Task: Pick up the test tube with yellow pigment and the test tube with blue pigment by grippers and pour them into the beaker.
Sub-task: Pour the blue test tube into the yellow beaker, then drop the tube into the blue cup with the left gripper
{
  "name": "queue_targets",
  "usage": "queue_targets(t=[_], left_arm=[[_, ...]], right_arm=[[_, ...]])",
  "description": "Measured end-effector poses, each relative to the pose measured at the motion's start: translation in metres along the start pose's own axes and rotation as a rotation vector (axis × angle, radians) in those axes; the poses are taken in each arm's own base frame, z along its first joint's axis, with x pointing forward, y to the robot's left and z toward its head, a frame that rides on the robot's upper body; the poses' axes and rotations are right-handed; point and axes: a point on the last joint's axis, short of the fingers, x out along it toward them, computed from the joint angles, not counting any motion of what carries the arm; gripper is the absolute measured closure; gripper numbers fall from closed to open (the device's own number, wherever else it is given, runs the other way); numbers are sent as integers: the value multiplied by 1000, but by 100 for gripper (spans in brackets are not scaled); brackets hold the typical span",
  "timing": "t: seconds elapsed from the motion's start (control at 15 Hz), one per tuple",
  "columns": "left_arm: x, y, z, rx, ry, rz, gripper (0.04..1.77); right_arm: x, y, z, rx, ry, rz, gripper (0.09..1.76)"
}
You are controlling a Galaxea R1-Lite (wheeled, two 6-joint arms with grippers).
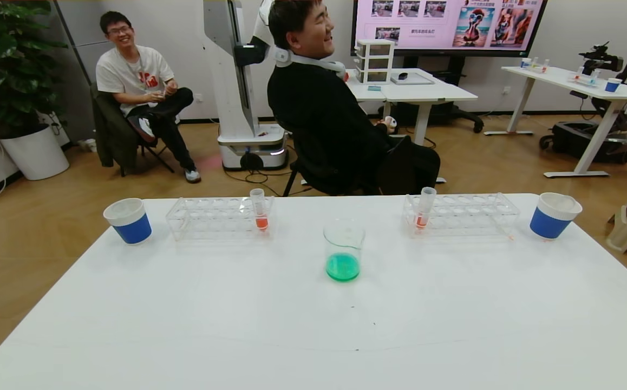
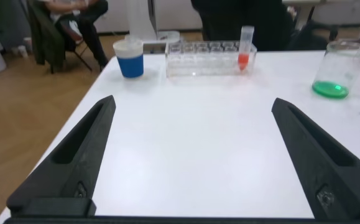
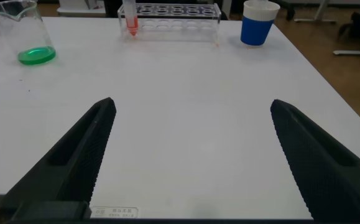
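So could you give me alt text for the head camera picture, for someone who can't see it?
A clear beaker holding green liquid stands mid-table on a white table. Behind it, two clear racks each hold an orange-red tube, with a blue paper cup at each end.

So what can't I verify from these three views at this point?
- Yellow and blue test tubes: in no view; the racks hold only orange-red tubes.
- Cups' contents: hidden by their walls in every view.
- Both arms: outside the head view; only the open left hand and right hand show, in their wrist views.
- Beaker holds green liquid; its source can't be told.

Black, tapered, ribbed fingers (image 3: 80,162) with small screws.
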Motion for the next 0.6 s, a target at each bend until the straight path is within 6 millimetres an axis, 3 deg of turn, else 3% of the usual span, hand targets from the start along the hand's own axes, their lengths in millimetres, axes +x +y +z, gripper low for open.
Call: queue_targets(t=[0.2, 0.6], left_arm=[[6, -1, -24, 22, 78, -9, 6], [6, -1, -27, -20, 84, -7, 6]], right_arm=[[0, 0, 0, 0, 0, 0, 11], [0, 0, 0, 0, 0, 0, 11]])
